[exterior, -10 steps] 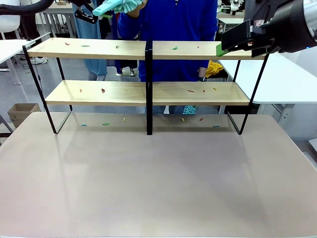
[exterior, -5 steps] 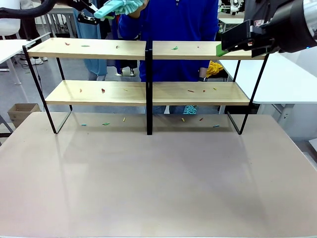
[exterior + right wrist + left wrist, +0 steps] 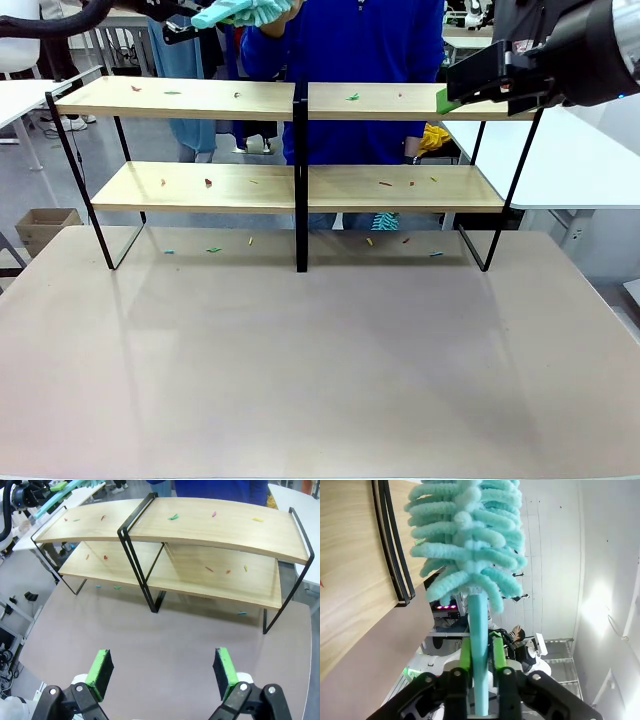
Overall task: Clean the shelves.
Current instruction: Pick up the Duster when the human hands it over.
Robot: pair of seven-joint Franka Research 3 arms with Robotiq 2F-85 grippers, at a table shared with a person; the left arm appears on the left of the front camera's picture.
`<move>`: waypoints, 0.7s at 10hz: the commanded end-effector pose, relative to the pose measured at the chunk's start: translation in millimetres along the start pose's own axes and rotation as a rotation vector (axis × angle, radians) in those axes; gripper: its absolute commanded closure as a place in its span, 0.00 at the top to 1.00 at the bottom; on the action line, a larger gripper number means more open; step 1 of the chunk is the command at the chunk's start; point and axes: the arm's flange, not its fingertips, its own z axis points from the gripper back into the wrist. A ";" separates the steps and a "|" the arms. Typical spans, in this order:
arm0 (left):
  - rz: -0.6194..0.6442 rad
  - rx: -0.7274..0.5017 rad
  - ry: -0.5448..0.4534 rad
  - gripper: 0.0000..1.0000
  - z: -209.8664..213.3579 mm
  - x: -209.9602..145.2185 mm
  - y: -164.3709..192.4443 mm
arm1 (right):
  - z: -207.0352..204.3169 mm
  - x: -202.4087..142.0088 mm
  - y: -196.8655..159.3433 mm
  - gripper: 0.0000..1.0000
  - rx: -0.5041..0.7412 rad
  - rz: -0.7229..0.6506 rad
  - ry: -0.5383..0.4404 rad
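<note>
Shelves [image 3: 200, 98]: two-tier rack at the far edge of the tabletop [image 3: 320, 370], small scraps [image 3: 353, 97] on its boards. Left gripper [image 3: 481, 647]: clamped on a teal duster [image 3: 470, 540] above the rack's left end. Right gripper [image 3: 161, 655]: fingers wide apart.

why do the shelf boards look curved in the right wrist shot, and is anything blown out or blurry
Right wrist view: the wide-angle lens bows the shelves, which is distortion, not a real bend. Front view: the same boards run straight and look sharp. Left wrist view: glare washes out the white wall at the right, while the duster close to the lens is crisp.
</note>
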 end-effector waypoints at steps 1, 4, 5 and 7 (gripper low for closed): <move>-0.022 0.005 -0.002 0.00 0.5 -10.2 2.3 | -0.2 0.6 -0.1 1.00 -0.001 -0.002 -0.002; -0.063 0.009 0.016 0.00 5.4 -19.8 -6.5 | -0.2 0.6 -0.1 1.00 -0.001 -0.002 -0.002; -0.096 0.009 0.033 0.00 16.1 -32.1 -14.2 | -0.2 0.6 -0.1 1.00 -0.001 -0.002 -0.002; -0.222 0.113 0.097 0.00 79.4 -87.1 -32.0 | -0.2 0.6 -0.1 1.00 -0.001 -0.002 -0.002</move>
